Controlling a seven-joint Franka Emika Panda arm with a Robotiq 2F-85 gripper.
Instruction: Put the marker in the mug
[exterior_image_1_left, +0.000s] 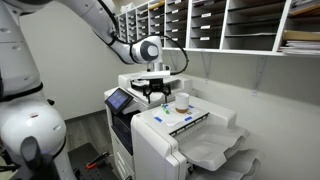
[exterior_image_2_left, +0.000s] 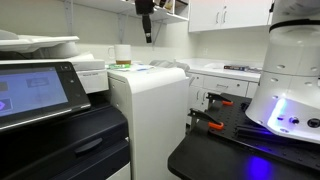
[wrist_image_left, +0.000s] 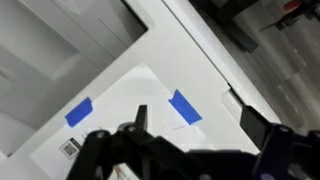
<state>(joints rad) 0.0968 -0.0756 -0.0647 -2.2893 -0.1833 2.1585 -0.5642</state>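
1. The mug (exterior_image_1_left: 182, 101) stands upright on top of the white printer (exterior_image_1_left: 165, 135). It also shows in an exterior view (exterior_image_2_left: 122, 53); what is inside it cannot be seen.
2. The gripper (exterior_image_1_left: 155, 93) hangs above the printer top, just beside the mug and apart from it.
3. Its jaws are spread.
4. In the wrist view a slim dark tip (wrist_image_left: 141, 116) rises among the gripper's dark parts; whether it is the marker is unclear.
5. Two blue tape pieces (wrist_image_left: 185, 106) lie on the white sheet below.
6. The wall pigeonholes (exterior_image_1_left: 205, 25) hold paper stacks.
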